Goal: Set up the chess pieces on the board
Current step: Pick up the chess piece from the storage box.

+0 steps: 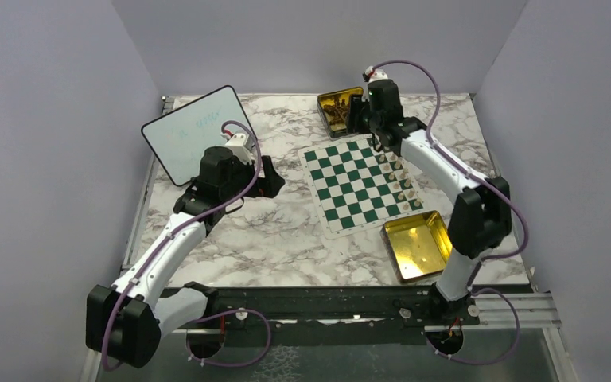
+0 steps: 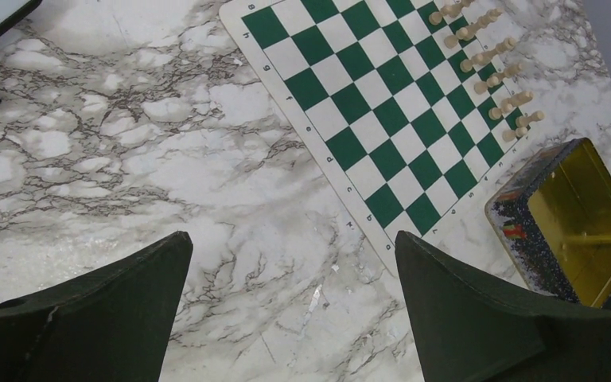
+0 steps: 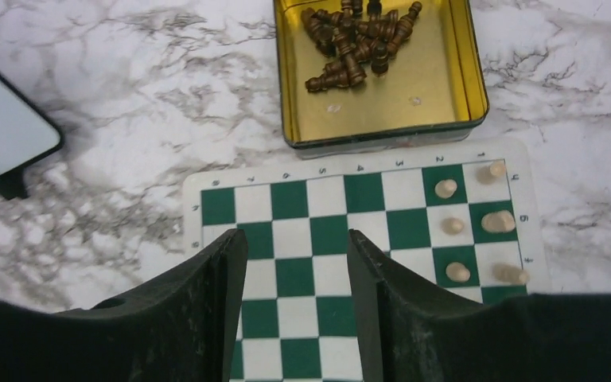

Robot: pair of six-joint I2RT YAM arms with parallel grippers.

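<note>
Chess pieces: the cream ones [image 1: 398, 179] stand in two rows along the right side of the board [image 1: 350, 187]; the dark ones [image 1: 336, 115] lie heaped in the far tin [image 1: 347, 99].

Top view: we see the right gripper [image 1: 376, 143] over the board's far edge. The whiteboard [image 1: 195, 123] scrawl is unreadable.

Left wrist: the left gripper [image 2: 290, 239] is spread wide and empty above bare marble. Border letters e, d, c are legible.

Right wrist: jaws part-way apart, nothing between them. We judge a dark piece comes next: reach into the tin, take one at the heap's edge, and grip its body.

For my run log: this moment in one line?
left gripper: open | right gripper: half-open above board | cream pieces: on board | brown pieces: in tin
</note>
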